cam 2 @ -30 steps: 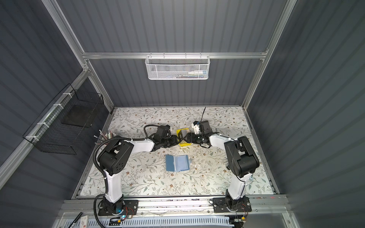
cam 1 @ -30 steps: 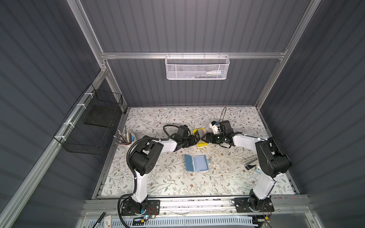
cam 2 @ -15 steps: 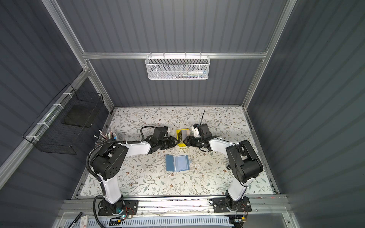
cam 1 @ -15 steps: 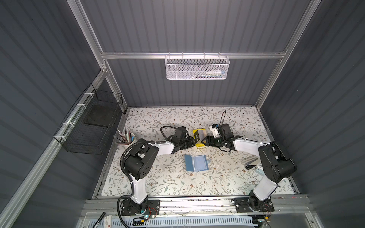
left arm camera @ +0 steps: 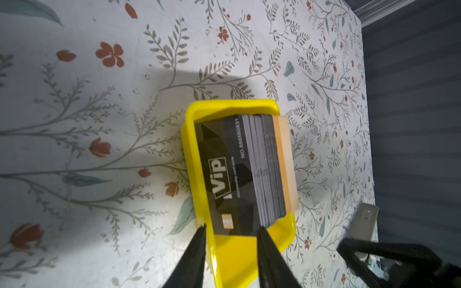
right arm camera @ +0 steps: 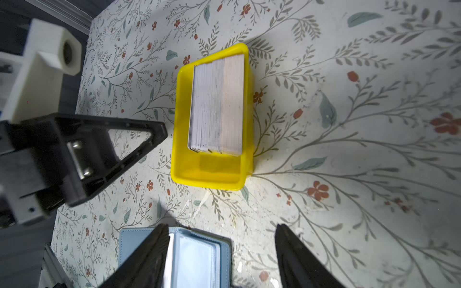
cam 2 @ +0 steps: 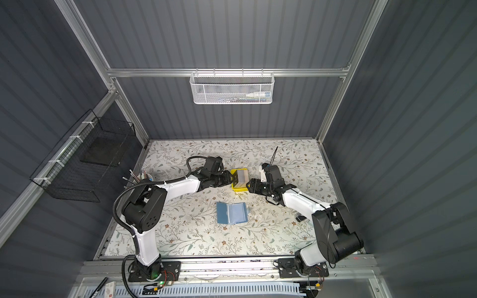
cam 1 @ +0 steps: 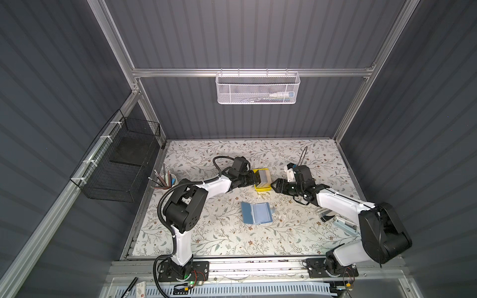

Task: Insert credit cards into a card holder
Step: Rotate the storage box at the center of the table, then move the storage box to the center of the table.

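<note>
The left fingers point(left arm camera: 194, 254) have narrowed over the last second and now stand partly open. Their tips straddle the near end of the front card point(left arm camera: 224, 174) and the adjoining wall of the yellow tray point(left arm camera: 191, 149). A gap is visible on both sides, and contact with the card cannot be confirmed, so no hold is established. The right fingers point(right arm camera: 152, 259) are spread wide and hold nothing. They have drawn back from the tray's right side and hover above the bench point(cam 1: 206, 232), just to the right of the tray. The cards point(right arm camera: 217, 104) stand on edge as one pack inside the tray, which sits near the middle of the bench, toward the back edge. The card holder lies open and flat toward the front edge from the tray, with its clear sleeves facing up and apparently empty. Assessment: the closing motion indicates that the first card is being picked. The left fingers probably need to advance further over the card's end before clamping. With the tray wall also between the tips, the grip may catch the wall instead of a single card.
</note>
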Robot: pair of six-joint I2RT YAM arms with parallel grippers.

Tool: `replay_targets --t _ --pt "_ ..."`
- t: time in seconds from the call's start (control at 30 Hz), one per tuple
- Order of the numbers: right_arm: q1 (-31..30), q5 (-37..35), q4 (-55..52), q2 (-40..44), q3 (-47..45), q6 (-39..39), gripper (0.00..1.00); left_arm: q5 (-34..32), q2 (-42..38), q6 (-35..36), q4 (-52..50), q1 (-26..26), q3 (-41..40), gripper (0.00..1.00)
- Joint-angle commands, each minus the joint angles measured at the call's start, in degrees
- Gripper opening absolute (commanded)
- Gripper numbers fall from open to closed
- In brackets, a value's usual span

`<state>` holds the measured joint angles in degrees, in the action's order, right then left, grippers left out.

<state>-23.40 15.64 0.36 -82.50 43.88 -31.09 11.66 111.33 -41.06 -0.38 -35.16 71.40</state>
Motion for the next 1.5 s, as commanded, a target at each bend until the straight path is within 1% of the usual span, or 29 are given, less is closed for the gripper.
replay_targets --t 0.0,0.2,0.27,0.33,0.4,0.8,0.93,1.0,1.2,1.33,1.47 --pt "-1.0 -2.6 -3.0 3.4 -1.1 -0.3 0.7 -1.4 2.6 1.6 -6.2 0.2 2.4 0.33" --pt "-2.0 -3.7 -4.6 7.1 -2.7 -0.1 0.71 -1.5 4.8 1.7 -7.9 0.2 5.0 0.28" --pt "-2.2 -4.0 -4.6 7.6 -3.2 -0.3 0.71 -1.1 5.3 1.6 -8.0 0.2 5.6 0.25" --pt "-2.3 -4.2 -4.7 7.9 -3.5 -0.4 0.71 -0.9 5.5 1.4 -8.1 0.2 5.7 0.19" --pt "-2.6 -4.6 -5.0 8.1 -3.6 -0.3 0.71 -1.1 5.3 1.2 -8.5 0.2 5.6 0.17" --pt "-6.7 -8.1 -7.3 7.1 -2.9 1.2 0.72 -9.2 -0.3 1.1 -14.0 -0.7 1.3 0.06" --pt "-7.4 -9.4 -8.9 6.3 -2.3 1.0 0.72 -11.4 -3.1 0.1 -14.8 -2.3 -0.5 0.06" --pt "-7.5 -9.5 -9.7 6.0 -1.7 0.6 0.72 -12.6 -4.5 -1.5 -14.6 -3.5 -2.2 0.08" --pt "-7.9 -9.2 -10.9 5.7 -0.6 0.1 0.73 -14.2 -6.7 -7.3 -10.0 -6.1 -7.6 0.11" --pt "-8.0 -9.5 -11.3 5.6 -0.3 0.2 0.74 -14.4 -6.4 -8.8 -8.9 -7.7 -7.5 0.17" --pt "-8.1 -9.7 -11.3 5.7 -0.4 0.1 0.74 -14.5 -6.3 -9.3 -8.6 -7.8 -7.2 0.19"
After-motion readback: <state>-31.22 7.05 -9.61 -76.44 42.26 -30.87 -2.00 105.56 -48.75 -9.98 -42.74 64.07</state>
